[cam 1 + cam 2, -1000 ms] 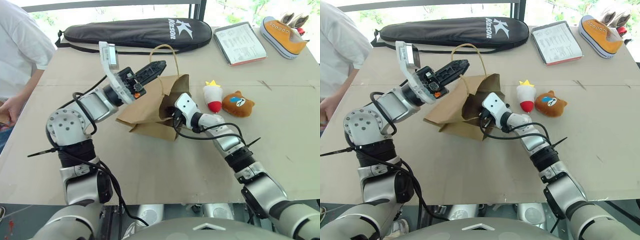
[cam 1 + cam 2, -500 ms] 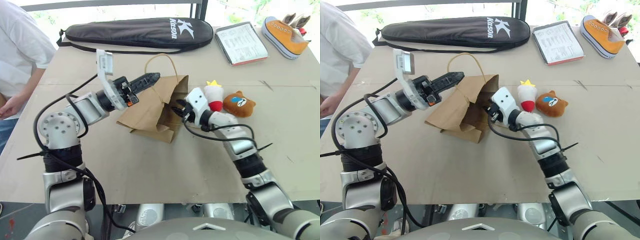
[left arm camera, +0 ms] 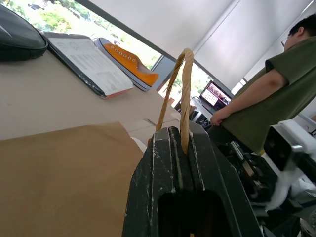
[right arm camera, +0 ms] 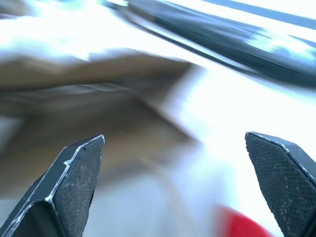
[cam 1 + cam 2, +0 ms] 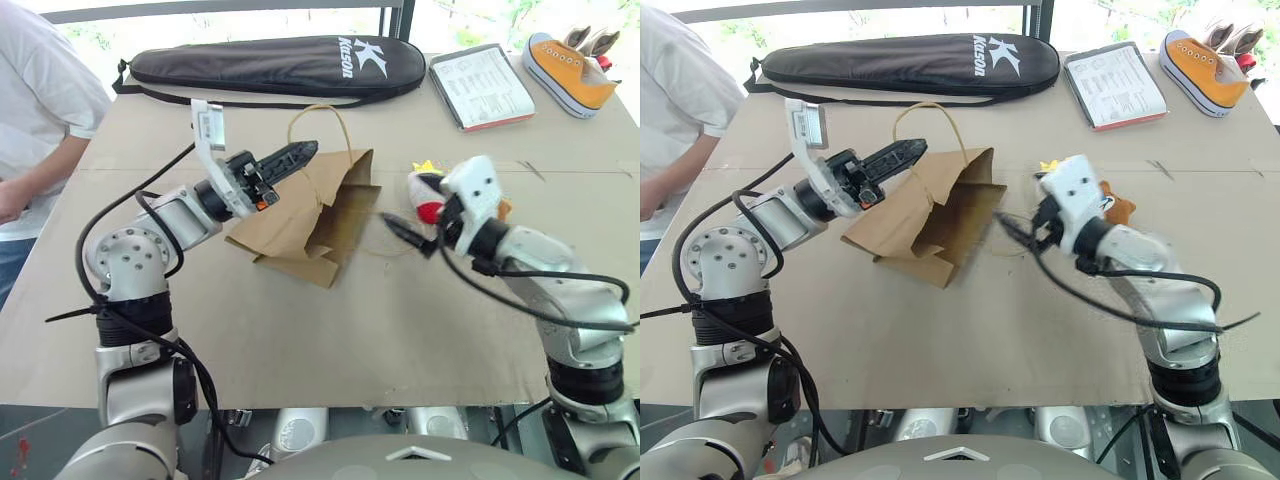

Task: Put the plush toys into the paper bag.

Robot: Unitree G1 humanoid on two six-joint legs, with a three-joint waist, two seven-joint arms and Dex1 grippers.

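at the centre of the left eye view, the left gripper (image 5: 300, 153) is clenched on a handle (image 3: 181, 94) of the paper bag (image 5: 305, 215), which lies on the table (image 5: 300, 330). right of it, the right gripper (image 4: 182, 182) hangs spread wide, holding nothing, just before the plush toys (image 5: 428, 190). the left wrist view adds a person in green (image 3: 276, 94).

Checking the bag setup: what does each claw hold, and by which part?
Left claw pinches the paper bag by a loop handle. Right claw is open, empty.
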